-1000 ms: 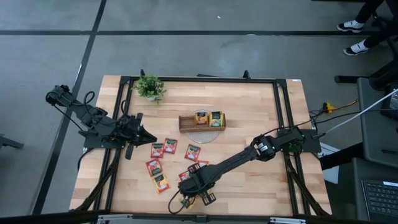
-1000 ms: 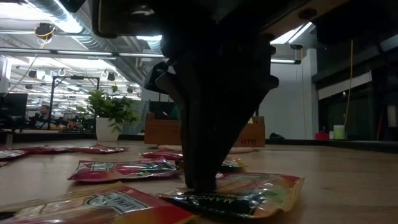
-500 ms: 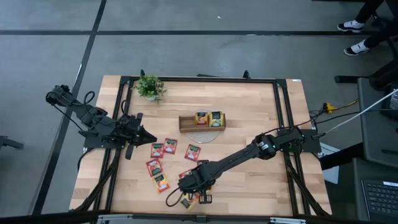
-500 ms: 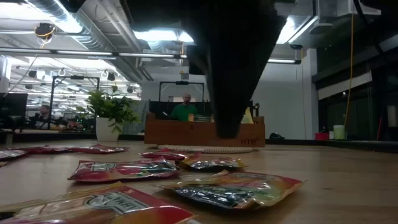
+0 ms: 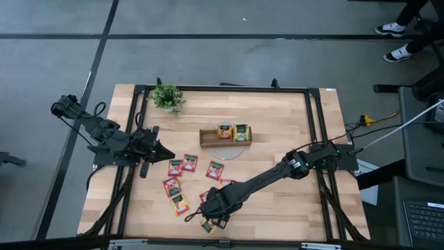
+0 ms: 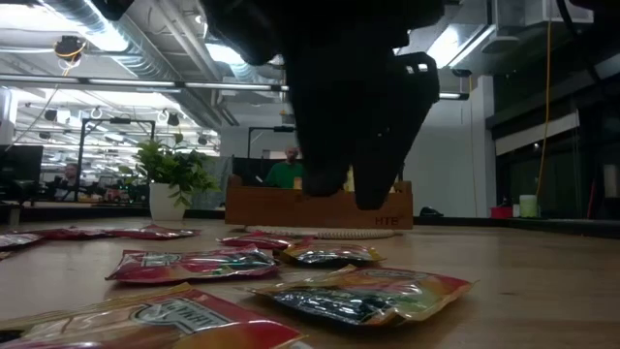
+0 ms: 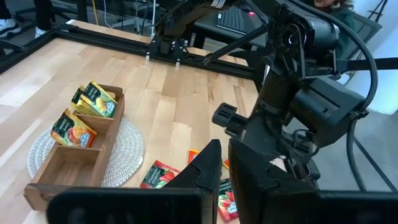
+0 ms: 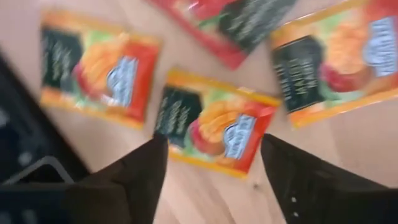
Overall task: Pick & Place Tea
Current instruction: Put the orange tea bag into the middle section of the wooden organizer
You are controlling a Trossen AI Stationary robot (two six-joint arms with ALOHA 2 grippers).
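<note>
Tea sachets [image 5: 182, 184] scattered flat on the front half of the wooden table [image 5: 277, 118], in red and orange wrappers with dark labels; a few more standing in the wooden tray [image 5: 225, 135] farther back, on a pale round mat [image 7: 127, 152]. Nearest sachet [image 6: 363, 293], orange and yellow-green, lying alone at the table's front edge, nothing touching it. Directly above that front cluster: right gripper [image 6: 351, 189], fingers [image 8: 134, 171] spread wide, empty, tips clear of the tabletop. Seen from its wrist, one orange sachet [image 8: 214, 127] framed between the two fingers, others just beside it. Right arm reaching diagonally across from the right rear side. Left gripper [image 5: 165, 153] parked at the left side, fingers pressed together, holding nothing, aimed toward the sachets. Small potted plant [image 5: 167, 97] at the back left corner, well apart from the tray.
</note>
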